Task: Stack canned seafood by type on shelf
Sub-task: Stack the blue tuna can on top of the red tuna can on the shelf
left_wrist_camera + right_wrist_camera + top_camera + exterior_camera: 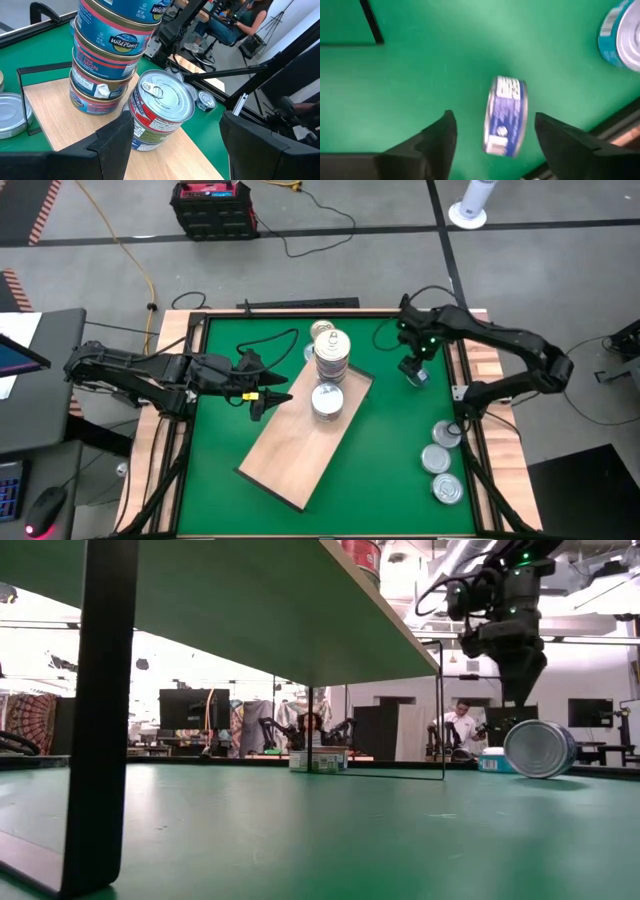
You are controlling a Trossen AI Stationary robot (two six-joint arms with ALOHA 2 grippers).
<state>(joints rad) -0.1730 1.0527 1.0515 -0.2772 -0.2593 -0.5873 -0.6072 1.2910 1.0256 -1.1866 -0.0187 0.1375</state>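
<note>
high view, left to right: left gripper (272, 398) is hovering open and empty beside the tan wooden shelf board (290, 455) carrying stacked round metal seafood tins (331, 358); right gripper (414, 373) is hanging open above a blue-labelled tin (505, 116) lying on edge on the green table (395, 470).

The green bench (400, 470) is framed by a pale wooden border. On it stands the shelf (300, 450), a long tan board on thin black legs, set at a slant from the near left toward the far middle.

At the board's far end a tall stack of tins (332, 356) stands beside a shorter stack (327, 401) nearer the board's middle. Another tin (322, 330) sits just beyond the tall stack.

Directly on the green surface, three silver-lidded tins (438, 459) lie flat in a loose column along the near right edge. Farther back on the right, a blue-labelled tin (504, 115) lies on its side.
</note>
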